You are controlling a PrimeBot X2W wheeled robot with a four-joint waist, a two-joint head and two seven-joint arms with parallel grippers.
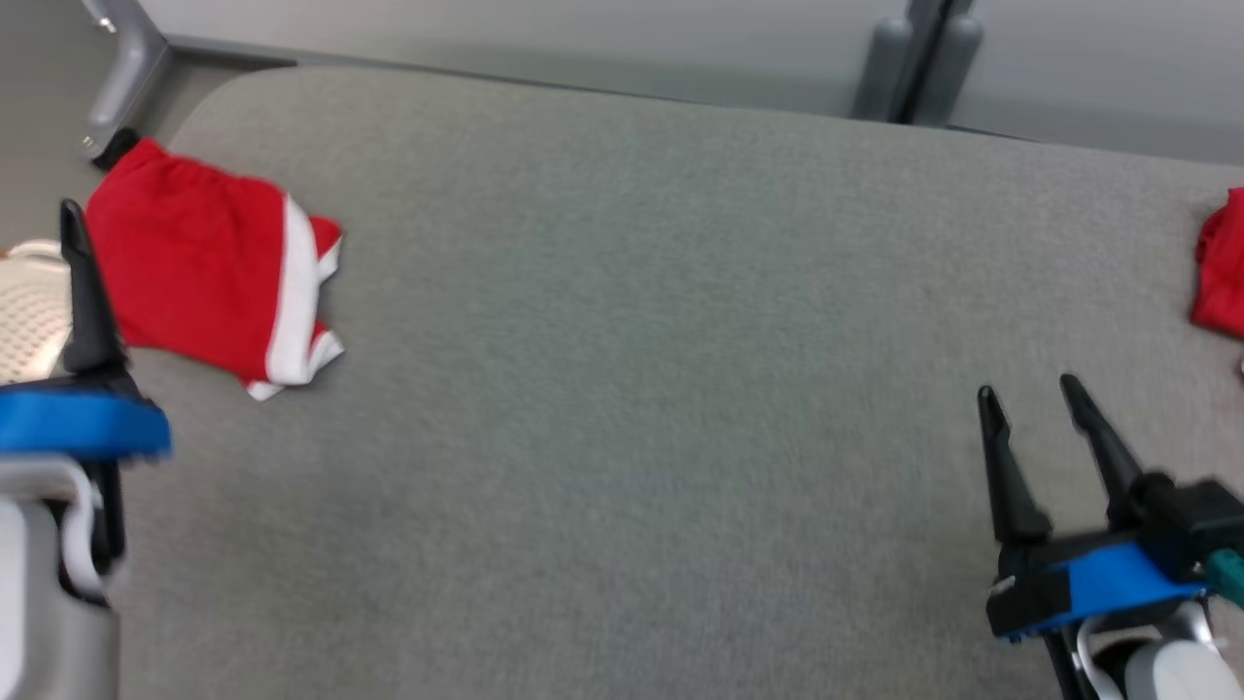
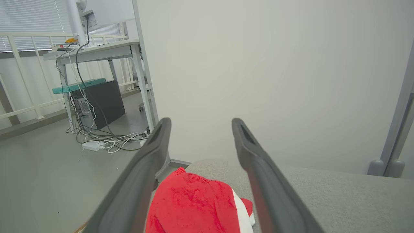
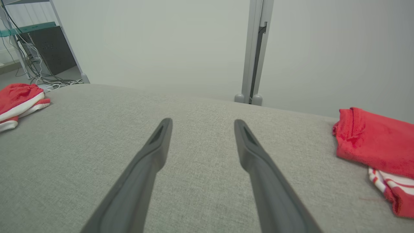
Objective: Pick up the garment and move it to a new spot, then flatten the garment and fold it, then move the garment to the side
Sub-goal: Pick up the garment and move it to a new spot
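A red garment with white trim (image 1: 194,262) lies folded at the far left of the grey padded table (image 1: 632,340); it also appears low between the left fingers (image 2: 194,204) and at the left edge of the right wrist view (image 3: 17,97). My left gripper (image 2: 198,123) hovers open just short of that garment, nothing between its fingers; one dark finger (image 1: 83,292) rises at the table's left edge. My right gripper (image 1: 1028,391) stands open and empty over the table's near right (image 3: 203,121). A second red garment (image 1: 1223,267) lies bunched at the right edge (image 3: 375,139).
A grey upright post (image 1: 918,58) stands behind the table's far edge, and a metal frame leg (image 1: 121,78) at the far left corner. A white perforated object (image 1: 29,311) sits beyond the left edge. A desk with a computer and cables (image 2: 97,100) stands on the floor to the left.
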